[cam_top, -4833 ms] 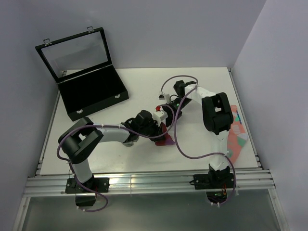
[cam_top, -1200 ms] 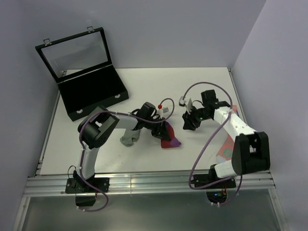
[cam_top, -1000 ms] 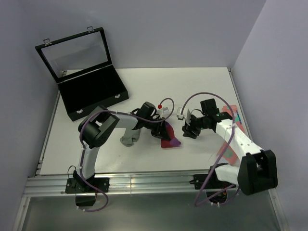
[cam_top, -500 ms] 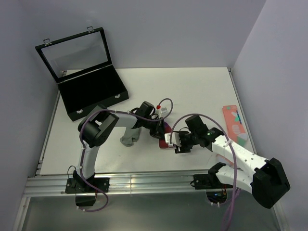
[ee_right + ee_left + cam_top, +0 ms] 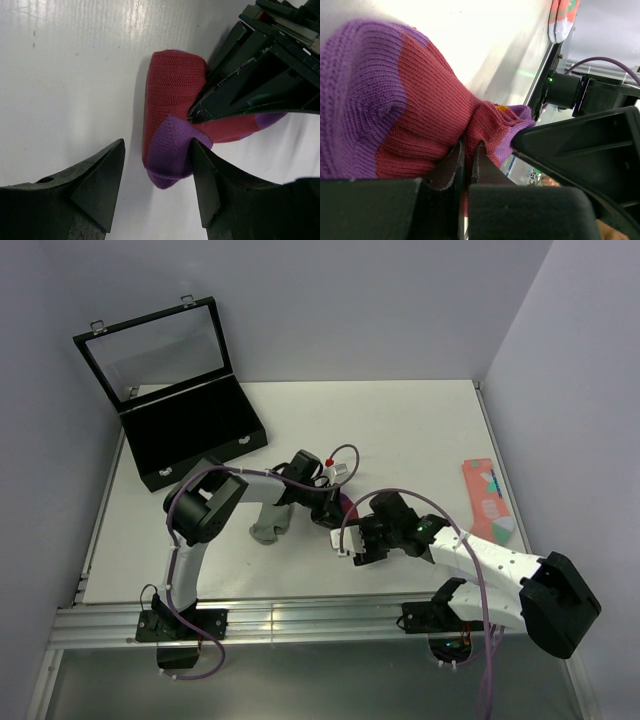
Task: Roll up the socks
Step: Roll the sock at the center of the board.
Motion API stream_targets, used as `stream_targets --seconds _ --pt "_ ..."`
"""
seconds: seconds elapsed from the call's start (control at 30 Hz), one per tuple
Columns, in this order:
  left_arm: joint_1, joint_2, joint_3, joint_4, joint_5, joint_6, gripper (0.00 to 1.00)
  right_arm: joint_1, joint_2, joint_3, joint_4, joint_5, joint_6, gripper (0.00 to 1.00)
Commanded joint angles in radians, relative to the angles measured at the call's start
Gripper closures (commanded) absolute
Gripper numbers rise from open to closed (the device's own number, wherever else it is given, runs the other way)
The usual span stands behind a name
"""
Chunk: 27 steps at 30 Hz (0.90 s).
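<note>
Sock (image 5: 172, 90), magenta-red, lay part-rolled near table (image 5: 400, 420) centre; grey sock (image 5: 268, 525) at its 9 o'clock | left pincer (image 5: 467, 150) was clamped on its fold | right pincer (image 5: 156, 147) stood open astride the purple end | judged soft, light, springy; best gripped across the thick roll.

Bright, even light comes from above. In the top view the white table (image 5: 400, 430) is sharp, with only soft little shadows under the arms (image 5: 250, 490). In the left wrist view the table is washed out to a white glow. The red sock (image 5: 420, 100) is sharp (you can see each knit line), and the black fingers (image 5: 447, 172) close up are dark and a bit fuzzy. The right wrist view has shiny streaks on the table near the top.
</note>
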Motion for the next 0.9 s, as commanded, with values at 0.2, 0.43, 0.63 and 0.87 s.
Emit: stream_targets --seconds 0.2,0.43,0.63,0.87 --pt "0.013 0.191 -0.115 -0.361 -0.402 0.221 1.00 0.053 0.119 -0.005 0.105 0.090 0.018 0.38" --pt "0.016 0.166 -0.137 -0.326 -0.356 0.203 1.00 0.055 0.197 0.036 0.098 0.099 0.022 0.56" --pt "0.015 0.007 -0.217 -0.125 -0.301 0.082 0.96 0.053 0.255 0.099 0.020 0.067 0.036 0.73" --pt "0.013 -0.182 -0.243 0.085 -0.351 -0.050 0.82 0.053 0.336 0.171 -0.049 0.081 0.051 0.75"
